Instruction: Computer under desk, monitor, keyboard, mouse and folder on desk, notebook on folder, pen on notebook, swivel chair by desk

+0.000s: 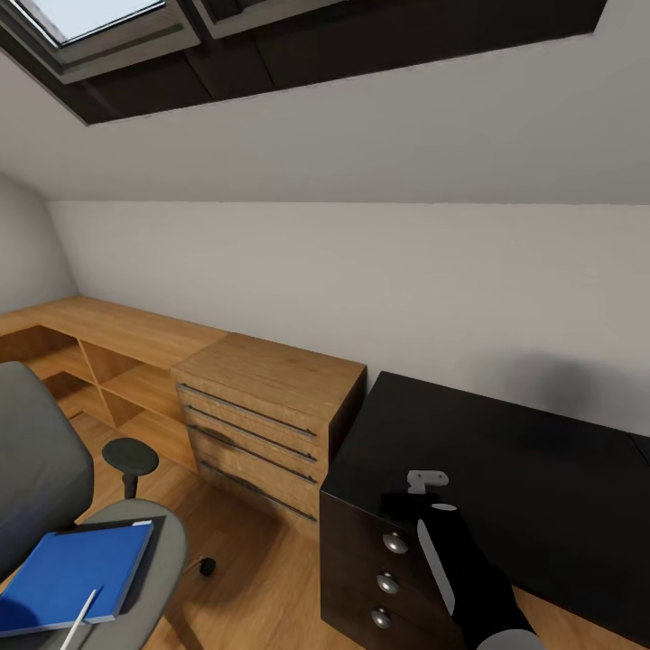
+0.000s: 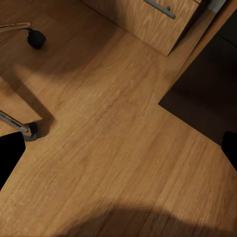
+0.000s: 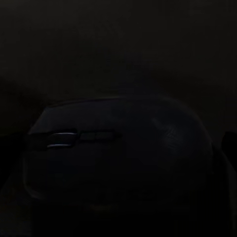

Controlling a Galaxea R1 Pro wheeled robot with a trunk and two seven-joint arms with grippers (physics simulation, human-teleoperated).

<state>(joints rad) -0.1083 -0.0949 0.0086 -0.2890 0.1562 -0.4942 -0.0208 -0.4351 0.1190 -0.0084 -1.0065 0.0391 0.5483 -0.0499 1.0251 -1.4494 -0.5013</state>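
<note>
Folder (image 1: 77,569) unlabelled, on swivel chair (image 1: 54,506)

No text, label, brand or number can be read in any view. No sign is seen either.

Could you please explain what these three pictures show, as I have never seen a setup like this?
This is a simulated wheeled robot with two arms. The head view looks down from its head: a grey swivel chair carries a blue folder with a white pen lying on it. Beside it stand a wooden drawer unit and a black desk with knobbed drawers. One dark robot arm reaches over the desk corner. The left wrist view looks from the other arm's camera at the wooden floor and a chair caster. The right wrist view is nearly black, so nothing there is clear. The left end effector holds nothing; whether the right one holds anything cannot be told.
</note>
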